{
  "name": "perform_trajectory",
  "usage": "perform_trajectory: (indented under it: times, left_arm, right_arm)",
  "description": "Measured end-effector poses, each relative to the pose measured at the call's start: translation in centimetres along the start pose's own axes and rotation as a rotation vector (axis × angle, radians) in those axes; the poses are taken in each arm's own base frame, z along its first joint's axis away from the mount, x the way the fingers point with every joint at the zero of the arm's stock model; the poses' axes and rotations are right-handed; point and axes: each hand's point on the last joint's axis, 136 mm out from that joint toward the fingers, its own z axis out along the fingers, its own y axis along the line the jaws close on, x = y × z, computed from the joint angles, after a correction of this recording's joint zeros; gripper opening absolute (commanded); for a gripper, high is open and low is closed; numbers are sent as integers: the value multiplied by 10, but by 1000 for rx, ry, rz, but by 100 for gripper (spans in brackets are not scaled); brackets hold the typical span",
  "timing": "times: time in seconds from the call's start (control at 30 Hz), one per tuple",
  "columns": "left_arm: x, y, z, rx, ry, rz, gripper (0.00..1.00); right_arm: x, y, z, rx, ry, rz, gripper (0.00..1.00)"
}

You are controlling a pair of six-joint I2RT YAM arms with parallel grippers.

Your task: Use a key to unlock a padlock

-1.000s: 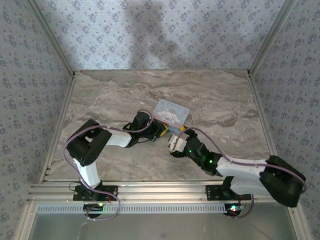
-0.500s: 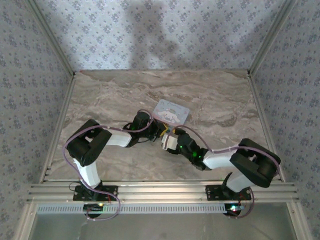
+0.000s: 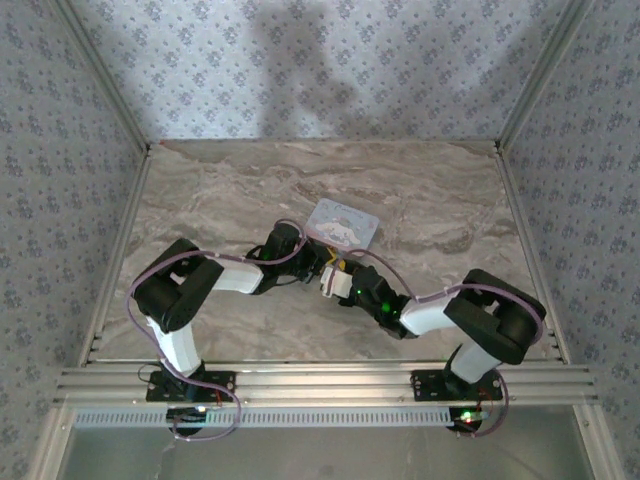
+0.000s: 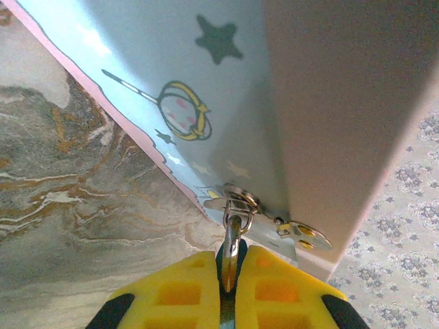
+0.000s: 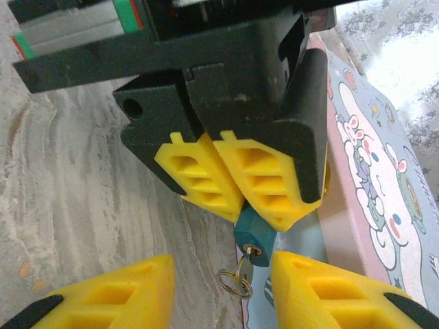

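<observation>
A small teal padlock (image 5: 252, 233) is pinched between the yellow fingers (image 5: 206, 175) of my left gripper (image 4: 228, 264), which is shut on it. Its shackle (image 4: 236, 218) hooks through the metal clasp (image 4: 236, 195) of a light-blue picture box (image 4: 206, 89). A key (image 5: 245, 264) sits in the keyhole on the padlock's underside, with its ring (image 5: 235, 282) hanging free. My right gripper (image 5: 223, 288) is open, with one finger on each side of the key and not touching it. In the top view both grippers meet just below the box (image 3: 342, 222).
The pastel box with cartoon print (image 5: 370, 185) lies on the marble tabletop (image 3: 230, 190), right behind the padlock. Patterned walls enclose the table on three sides. Open tabletop (image 5: 75, 185) lies to the left of the grippers.
My right arm has folded in and carried its open gripper left, up to the padlock and key. The left arm has stayed put, holding the padlock.
</observation>
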Motion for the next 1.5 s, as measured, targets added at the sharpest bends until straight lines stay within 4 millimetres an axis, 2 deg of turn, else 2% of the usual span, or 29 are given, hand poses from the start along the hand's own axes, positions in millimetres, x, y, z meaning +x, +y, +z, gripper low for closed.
perform_trajectory:
  times: [0.37,0.67,0.9,1.2,1.5]
  left_arm:
    - [0,0,0,0,0,0,0]
    - [-2,0,0,0,-7,-2,0]
    - [-5,-1,0,1,-16,-4,0]
    - [-6,-2,0,2,-21,-5,0]
    - [-6,-2,0,2,-22,-4,0]
  right_arm:
    - [5,-4,8,41,21,20,21]
    - [8,-10,11,87,33,45,14]
    - [7,-12,12,98,25,79,1]
    - [6,-13,14,98,19,179,0]
    - [5,-12,13,81,6,386,0]
